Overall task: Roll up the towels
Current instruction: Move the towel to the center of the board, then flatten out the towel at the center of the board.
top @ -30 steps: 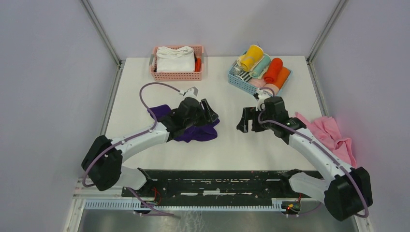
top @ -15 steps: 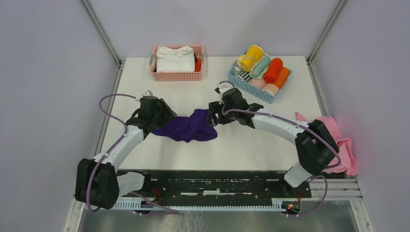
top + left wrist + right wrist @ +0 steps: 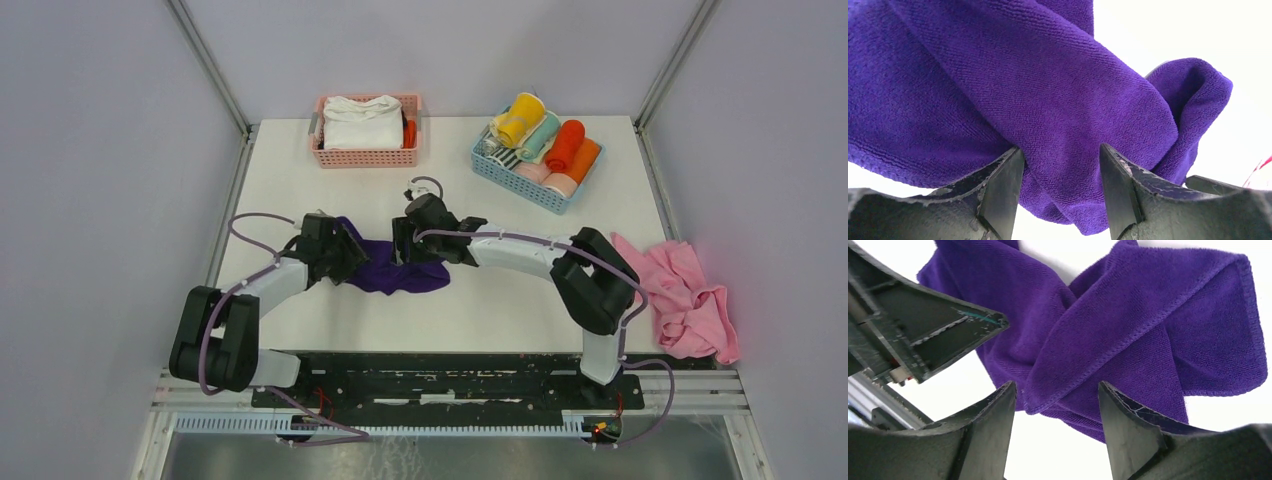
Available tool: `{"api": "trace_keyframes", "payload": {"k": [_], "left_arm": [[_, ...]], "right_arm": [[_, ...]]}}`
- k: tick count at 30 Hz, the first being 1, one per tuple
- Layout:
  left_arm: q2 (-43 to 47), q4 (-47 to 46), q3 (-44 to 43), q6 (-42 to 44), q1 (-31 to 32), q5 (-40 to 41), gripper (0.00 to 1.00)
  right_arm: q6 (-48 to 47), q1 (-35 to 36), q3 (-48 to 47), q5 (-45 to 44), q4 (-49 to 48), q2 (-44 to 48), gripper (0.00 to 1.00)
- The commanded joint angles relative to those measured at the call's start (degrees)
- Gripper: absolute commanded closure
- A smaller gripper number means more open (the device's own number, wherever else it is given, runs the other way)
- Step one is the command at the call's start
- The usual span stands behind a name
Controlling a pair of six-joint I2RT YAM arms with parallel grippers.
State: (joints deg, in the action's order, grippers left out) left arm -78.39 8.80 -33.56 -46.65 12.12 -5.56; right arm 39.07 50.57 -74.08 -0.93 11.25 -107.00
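**Top view:** Both arms reach forward and bend inward to meet at the purple towel [image 3: 405, 275]. The towel lies crumpled on the white table [image 3: 500, 300], on the arms' side of the pink basket [image 3: 365, 157] and slightly to its right. The left gripper [image 3: 350, 260] is at the towel's left end and the right gripper [image 3: 402, 245] at its far edge. The yellow towel [image 3: 520, 118] sits rolled in a blue basket [image 3: 520, 180], right of the pink basket. A pink cloth [image 3: 685, 295] is heaped far to the pink basket's right, at the table edge. Bare table separates the pink basket from the grippers.

**Left wrist view:** The left gripper [image 3: 1060, 149] is open over a thick fold of the purple towel [image 3: 1023, 75], and plush cloth fills the gap between both fingers.

**Right wrist view:** The right gripper [image 3: 1057, 385] has its fingers spread to either side of a stitched hem of the purple towel [image 3: 1148, 315]. White table shows between them below the cloth, and the twisted towel fans out beyond.
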Motion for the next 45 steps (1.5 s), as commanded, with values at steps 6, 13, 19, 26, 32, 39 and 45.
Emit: {"api": "trace_keyframes", "payload": {"k": [6, 13, 19, 26, 32, 39, 45], "left_arm": [[-2.2, -4.9, 4.8, -2.5, 1.3, -2.1, 0.36], [-2.1, -4.9, 6.8, -2.3, 1.2, -1.2, 0.37], [-2.1, -4.7, 7.7, -2.4, 1.3, -1.5, 0.37], [-0.5, -3.8, 7.7, -2.7, 1.3, -3.4, 0.37], [4.8, 1.6, 6.0, -2.1, 1.2, -5.2, 0.37], [11.7, 13.7, -0.3, 2.0, 0.5, 1.7, 0.36], [12.4, 19.0, -1.4, 2.7, -3.7, 5.6, 0.36]], "right_arm": [[2.5, 0.6, -4.1, -3.5, -1.4, -4.1, 0.44], [-2.8, -0.6, -0.4, -8.5, 3.6, 3.3, 0.85], [-7.7, -6.0, 9.9, -14.5, 11.4, 18.0, 1.00], [-6.4, -21.2, 21.6, -19.4, 19.4, 31.3, 0.84], [-7.4, -24.0, 22.9, -21.8, 24.7, 35.2, 0.60], [-11.2, -24.1, 23.8, -14.8, 24.3, 36.5, 0.46], [-10.4, -28.8, 26.4, -12.4, 20.6, 33.7, 0.46]]}}
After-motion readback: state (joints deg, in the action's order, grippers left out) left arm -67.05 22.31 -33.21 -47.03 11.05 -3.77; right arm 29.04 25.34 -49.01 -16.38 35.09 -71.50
